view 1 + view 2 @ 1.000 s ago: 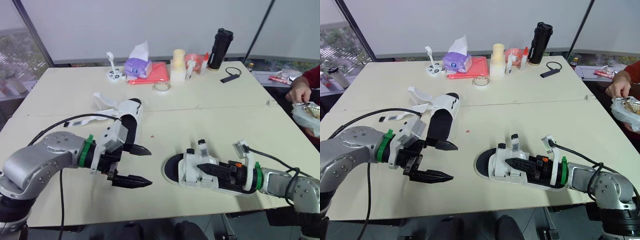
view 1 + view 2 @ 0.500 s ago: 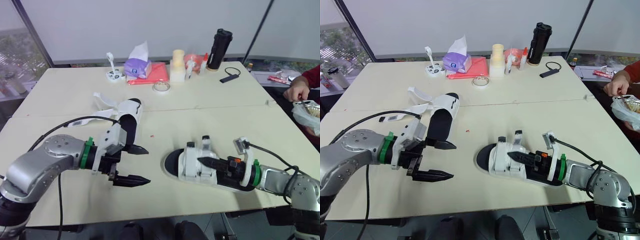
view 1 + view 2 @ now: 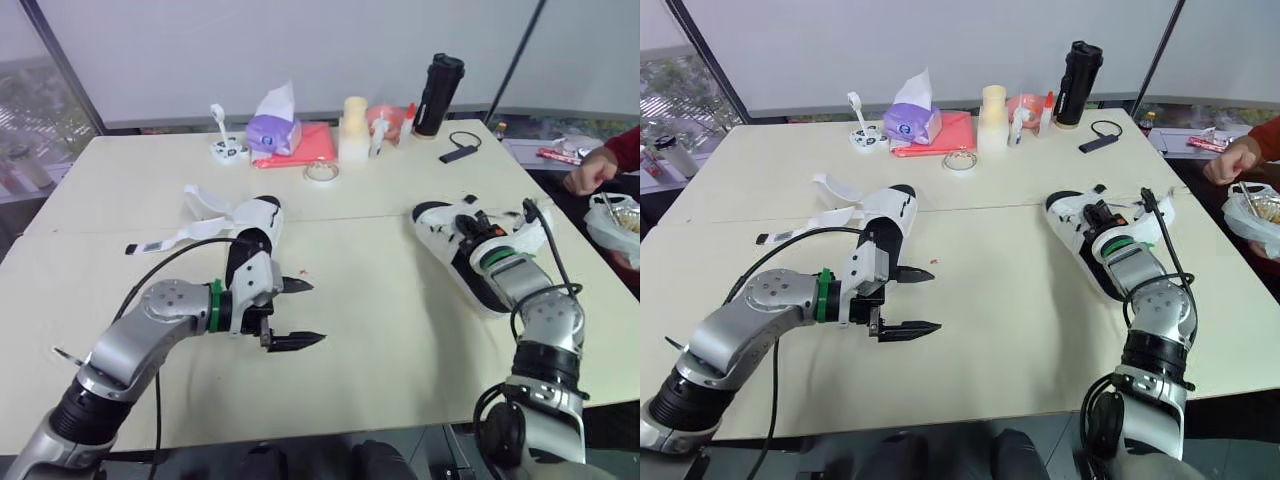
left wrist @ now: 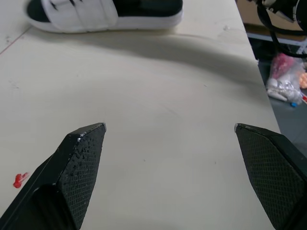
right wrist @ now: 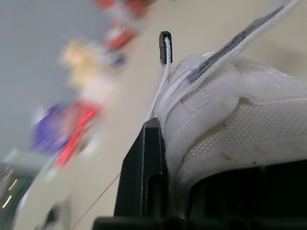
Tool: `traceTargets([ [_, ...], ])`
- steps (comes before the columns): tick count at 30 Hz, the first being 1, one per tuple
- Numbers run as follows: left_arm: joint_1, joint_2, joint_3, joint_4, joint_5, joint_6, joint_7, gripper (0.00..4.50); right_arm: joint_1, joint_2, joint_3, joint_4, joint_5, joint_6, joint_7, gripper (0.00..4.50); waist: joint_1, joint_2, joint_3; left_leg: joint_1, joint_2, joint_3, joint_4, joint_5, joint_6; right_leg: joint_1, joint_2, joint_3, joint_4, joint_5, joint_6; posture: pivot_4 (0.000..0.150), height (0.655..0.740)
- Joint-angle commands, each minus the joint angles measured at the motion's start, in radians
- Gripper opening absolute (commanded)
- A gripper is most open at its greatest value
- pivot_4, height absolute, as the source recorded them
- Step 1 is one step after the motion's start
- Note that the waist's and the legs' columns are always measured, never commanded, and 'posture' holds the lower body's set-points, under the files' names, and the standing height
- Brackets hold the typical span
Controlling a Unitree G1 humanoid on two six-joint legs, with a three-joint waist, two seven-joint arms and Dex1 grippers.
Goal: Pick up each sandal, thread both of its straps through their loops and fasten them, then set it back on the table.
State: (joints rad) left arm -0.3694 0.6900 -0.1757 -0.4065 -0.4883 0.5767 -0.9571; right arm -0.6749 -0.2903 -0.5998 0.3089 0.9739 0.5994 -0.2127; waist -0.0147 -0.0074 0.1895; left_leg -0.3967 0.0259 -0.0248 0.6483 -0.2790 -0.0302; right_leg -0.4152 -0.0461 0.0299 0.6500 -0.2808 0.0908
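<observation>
Standing before windows [image 3: 35, 120]: cream table [image 3: 400, 330], seam [image 3: 350, 220] across its middle.

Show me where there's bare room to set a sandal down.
Bare: the middle stretch between the left gripper and the right-hand sandal, plus the near edge of the table. Crowded: the far edge, around tissue box, tape roll and black bottle.

Both arms are silver-grey metal with rounded joint housings. The left arm [image 3: 150, 325], at lower left of the frame, ends in a green ring [image 3: 213, 305], a white block and the left gripper [image 3: 317, 311]. Its two black pointed fingers [image 4: 81, 163] have stippled pads. A black cable [image 3: 165, 262] loops over it. The right arm [image 3: 548, 322], at right, has a right ring [image 3: 497, 257], also green, and black cables [image 3: 545, 245].
</observation>
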Motion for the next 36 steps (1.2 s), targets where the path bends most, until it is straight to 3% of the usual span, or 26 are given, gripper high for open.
traceTargets([
  [1, 0.013, -0.005, 0.022, -0.036, 0.000, -0.008, 0.013, 4.50, -0.052, -0.012, -0.028, 0.047, -0.046, -0.091, 0.005, 0.04, 0.000, 0.000, 0.000, 0.000, 0.000, 0.000, 0.000, 0.000, 0.000, 0.000, 0.000, 0.000, 0.000, 0.000, 0.000, 0.150, 0.7400],
  [5, 0.026, -0.009, 0.026, -0.047, -0.001, -0.004, 0.028, 4.50, -0.056, 0.006, -0.016, 0.143, -0.106, -0.151, 0.017, 0.04, -0.003, 0.000, 0.000, 0.002, 0.000, 0.000, 0.000, 0.000, 0.000, 0.001, 0.001, 0.000, 0.001, 0.000, 0.000, 0.150, 0.7400],
  [6, 0.027, -0.010, 0.026, -0.048, -0.001, -0.004, 0.031, 4.50, -0.053, 0.010, -0.020, 0.154, -0.106, -0.155, 0.019, 0.90, -0.003, 0.000, 0.000, 0.003, 0.000, 0.000, 0.001, 0.000, 0.000, 0.002, 0.001, 0.000, 0.001, 0.000, 0.000, 0.150, 0.7400],
  [8, 0.029, -0.010, 0.027, -0.050, -0.003, -0.002, 0.037, 4.50, -0.038, 0.010, -0.016, 0.154, -0.122, -0.162, 0.021, 1.73, -0.003, 0.000, 0.000, 0.005, 0.000, 0.000, 0.001, 0.000, 0.000, 0.005, 0.001, 0.000, 0.001, 0.000, 0.000, 0.150, 0.7400],
  [13, 0.041, -0.006, 0.025, -0.059, 0.006, 0.003, 0.060, 4.50, 0.013, 0.010, -0.018, 0.088, -0.114, -0.121, 0.022, 4.45, -0.002, 0.000, -0.001, 0.006, 0.001, 0.000, 0.001, 0.000, 0.000, 0.005, 0.001, 0.001, 0.002, 0.000, 0.000, 0.150, 0.7400],
  [19, 0.069, 0.003, 0.065, -0.077, 0.003, 0.020, 0.102, 4.50, 0.191, -0.001, 0.001, -0.268, 0.026, 0.090, 0.017, 4.49, 0.004, 0.000, -0.001, 0.004, 0.001, -0.003, 0.001, 0.000, 0.000, 0.006, 0.000, 0.000, 0.001, 0.000, 0.000, 0.150, 0.7400],
  [24, 0.062, -0.023, 0.111, -0.067, 0.000, 0.060, 0.178, 4.50, 0.458, -0.128, 0.079, -0.638, 0.249, 0.349, 0.163, 4.49, 0.001, 0.002, 0.000, 0.005, 0.001, -0.003, 0.001, 0.000, 0.000, 0.006, 0.001, 0.000, 0.001, 0.000, 0.000, 0.150, 0.7400],
  [27, 0.046, -0.031, 0.143, -0.048, 0.003, 0.070, 0.210, 4.50, 0.558, -0.193, 0.083, -0.719, 0.361, 0.408, 0.223, 4.49, -0.003, 0.001, -0.001, 0.005, 0.001, -0.003, 0.001, 0.000, 0.000, 0.007, 0.002, 0.000, 0.001, 0.000, 0.000, 0.150, 0.7400],
  [32, -0.010, -0.037, 0.200, -0.007, 0.012, 0.088, 0.270, 4.50, 0.689, -0.365, 0.085, -0.821, 0.400, 0.453, 0.425, 4.49, 0.001, 0.001, -0.001, 0.006, 0.000, -0.004, 0.002, 0.000, 0.000, 0.007, 0.003, 0.000, 0.001, 0.000, 0.000, 0.150, 0.7400],
  [34, -0.060, -0.035, 0.190, 0.041, 0.140, 0.039, 0.378, 4.50, 0.694, -0.449, 0.124, -0.908, 0.406, 0.459, 0.540, 4.49, 0.002, 0.001, 0.000, 0.006, 0.000, -0.004, 0.002, 0.000, 0.000, 0.008, 0.003, 0.000, 0.001, 0.000, 0.000, 0.150, 0.7400],
  [36, -0.081, 0.027, 0.114, 0.068, 0.280, -0.025, 0.389, 4.50, 0.654, -0.497, 0.188, -0.948, 0.354, 0.440, 0.588, 4.49, -0.002, -0.002, 0.000, 0.006, 0.000, -0.004, 0.003, 0.000, 0.000, 0.007, 0.003, 0.000, 0.001, 0.000, 0.000, 0.150, 0.7400],
])
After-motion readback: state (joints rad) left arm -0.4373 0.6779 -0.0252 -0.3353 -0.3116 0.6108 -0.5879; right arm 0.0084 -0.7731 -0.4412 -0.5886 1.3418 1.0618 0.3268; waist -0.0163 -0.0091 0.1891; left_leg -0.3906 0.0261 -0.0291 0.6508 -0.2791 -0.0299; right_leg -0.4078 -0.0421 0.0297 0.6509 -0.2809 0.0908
